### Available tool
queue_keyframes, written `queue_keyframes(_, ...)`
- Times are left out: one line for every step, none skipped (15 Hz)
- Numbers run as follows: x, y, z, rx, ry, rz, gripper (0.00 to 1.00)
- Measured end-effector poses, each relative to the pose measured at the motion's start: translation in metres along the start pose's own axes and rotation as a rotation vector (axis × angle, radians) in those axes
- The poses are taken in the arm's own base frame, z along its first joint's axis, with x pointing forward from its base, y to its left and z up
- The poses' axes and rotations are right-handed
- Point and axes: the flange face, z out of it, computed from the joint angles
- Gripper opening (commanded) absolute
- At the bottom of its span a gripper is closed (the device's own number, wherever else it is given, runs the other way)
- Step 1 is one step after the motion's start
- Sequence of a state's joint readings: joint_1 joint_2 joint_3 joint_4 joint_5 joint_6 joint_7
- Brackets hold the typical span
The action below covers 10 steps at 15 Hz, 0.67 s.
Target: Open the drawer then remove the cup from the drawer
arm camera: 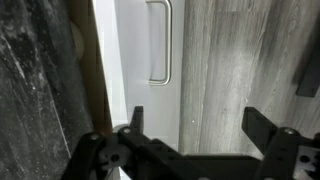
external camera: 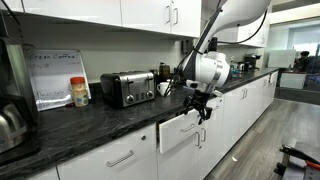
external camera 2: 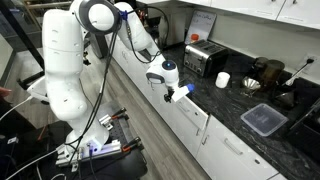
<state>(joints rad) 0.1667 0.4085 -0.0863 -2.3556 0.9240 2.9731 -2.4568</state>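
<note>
Drawer [external camera: 176, 134] is standing partly pulled out under the dark countertop [external camera: 100, 115], lower than the toaster [external camera: 127, 88] and off to one side of it. The gripper [external camera: 203, 108] is hanging just beside the drawer's upper edge, farther from the toaster, its fingers [arm camera: 135, 122] standing wide apart and holding nothing. The drawer's inside is showing only as a narrow brownish strip.

the arm [external camera 2: 62, 70] is white and fat with round joints. black cables [external camera: 203, 38] run along it. its pincer [arm camera: 195, 125] is black.

We see bright, even light in both exterior views, soft detail, dimmer wrist view, gripper [arm camera: 195, 135] dark and blurred.
</note>
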Motion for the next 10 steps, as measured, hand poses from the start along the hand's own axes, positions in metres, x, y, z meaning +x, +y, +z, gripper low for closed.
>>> queue_keyframes(0.0002, 0.0012, -0.0005, -0.006, -0.005, -0.007, 1.00)
queue_keyframes(0.0007, 0.0020, -0.0008, -0.010, -0.009, -0.013, 1.00)
queue_keyframes(0.0011, 0.0025, -0.0011, -0.013, -0.012, -0.017, 1.00)
queue_keyframes(0.0015, 0.0031, -0.0014, -0.017, -0.015, -0.022, 1.00)
queue_keyframes(0.0022, 0.0036, -0.0017, -0.020, -0.018, -0.028, 1.00)
queue_keyframes(0.0028, 0.0041, -0.0021, -0.024, -0.022, -0.033, 1.00)
queue_keyframes(0.0038, 0.0047, -0.0025, -0.029, -0.027, -0.038, 1.00)
queue_keyframes(0.0048, 0.0052, -0.0028, -0.033, -0.030, -0.043, 1.00)
queue_keyframes(0.0057, 0.0057, -0.0031, -0.038, -0.035, -0.048, 1.00)
queue_keyframes(0.0067, 0.0062, -0.0033, -0.043, -0.040, -0.053, 1.00)
